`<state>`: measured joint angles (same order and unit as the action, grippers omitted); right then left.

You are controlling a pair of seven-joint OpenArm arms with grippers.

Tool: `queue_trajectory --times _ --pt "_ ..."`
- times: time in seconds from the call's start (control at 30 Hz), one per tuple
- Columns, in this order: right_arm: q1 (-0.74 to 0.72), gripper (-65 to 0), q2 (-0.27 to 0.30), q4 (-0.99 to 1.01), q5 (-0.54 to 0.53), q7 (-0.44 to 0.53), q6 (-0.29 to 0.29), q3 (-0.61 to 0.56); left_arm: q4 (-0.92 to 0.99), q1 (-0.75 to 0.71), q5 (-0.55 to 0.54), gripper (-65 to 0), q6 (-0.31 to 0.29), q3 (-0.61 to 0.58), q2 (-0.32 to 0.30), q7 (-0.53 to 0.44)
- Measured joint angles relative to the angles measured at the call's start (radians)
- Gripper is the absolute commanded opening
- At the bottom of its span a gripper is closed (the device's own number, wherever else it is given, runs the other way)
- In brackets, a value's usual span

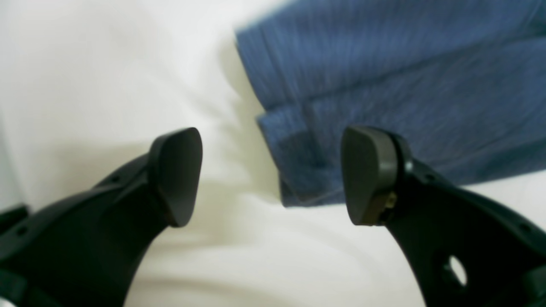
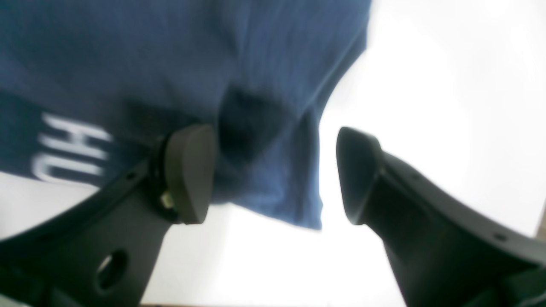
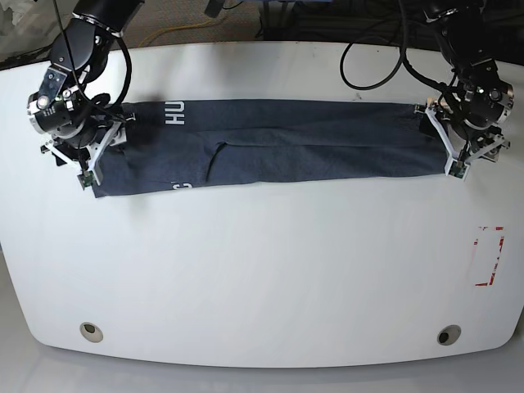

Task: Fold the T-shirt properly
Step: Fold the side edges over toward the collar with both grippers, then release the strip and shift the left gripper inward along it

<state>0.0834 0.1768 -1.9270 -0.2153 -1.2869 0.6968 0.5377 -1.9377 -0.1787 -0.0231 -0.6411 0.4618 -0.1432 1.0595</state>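
1. Since already folded into a long strip across the white table (image 3: 262, 286), the T-shirt (image 3: 270, 147) looks about halfway done.
2. Left gripper (image 1: 273, 177) spread apart, empty, at one end.
3. Right gripper (image 2: 273, 175) likewise spread, at the lettered end.
4. Probably next: pinch the ends, fold crosswise.

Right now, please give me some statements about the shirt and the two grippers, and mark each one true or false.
1. The shirt lies in a long, narrow band across the table. True.
2. The left gripper is shut on cloth. False: its jaws are open, holding nothing.
3. The right gripper is open at one end of the shirt. True.
4. The shirt has no lettering. False: white letters show.
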Motion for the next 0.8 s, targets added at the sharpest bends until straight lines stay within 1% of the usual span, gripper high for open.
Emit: queue_trajectory --times 0.07,0.13,0.27,0.37,0.5,0.63,0.73,0.8 --pt "-0.012 -22.7 -0.002 -0.002 -0.074 0.000 0.001 -0.001 -0.017 0.010 0.002 -17.6 -0.040 0.000 -0.005 -0.001" --pt "-0.027 -22.7 -0.008 -0.002 -0.116 0.000 0.003 -0.003 -0.016 0.024 0.003 -20.3 -0.060 0.000 -0.004 0.001" --pt "-0.057 -22.7 -0.019 0.017 -0.145 0.003 0.003 -0.013 -0.010 0.068 0.005 -23.7 -0.059 -0.005 0.003 0.002" --pt "-0.080 -22.8 -0.040 0.091 -0.129 -0.001 0.001 -0.044 0.025 0.100 0.018 -25.0 -0.056 -0.041 0.022 0.000" --pt "-0.092 -22.8 -0.062 0.211 -0.156 0.020 0.004 -0.069 0.107 0.106 -0.002 -25.4 -0.060 -0.077 0.038 -0.004" --pt "-0.089 -22.8 -0.042 0.330 -0.132 0.087 0.000 -0.063 0.174 0.094 0.016 -25.4 -0.059 -0.068 0.026 0.000" --pt "-0.091 -22.8 0.002 0.418 -0.157 0.155 0.005 -0.067 0.202 0.058 0.004 -25.4 -0.058 -0.070 -0.010 -0.009" --pt "-0.095 -22.8 0.026 0.464 -0.169 0.223 0.011 -0.067 0.216 0.043 0.008 -25.4 -0.059 -0.066 -0.024 -0.004"
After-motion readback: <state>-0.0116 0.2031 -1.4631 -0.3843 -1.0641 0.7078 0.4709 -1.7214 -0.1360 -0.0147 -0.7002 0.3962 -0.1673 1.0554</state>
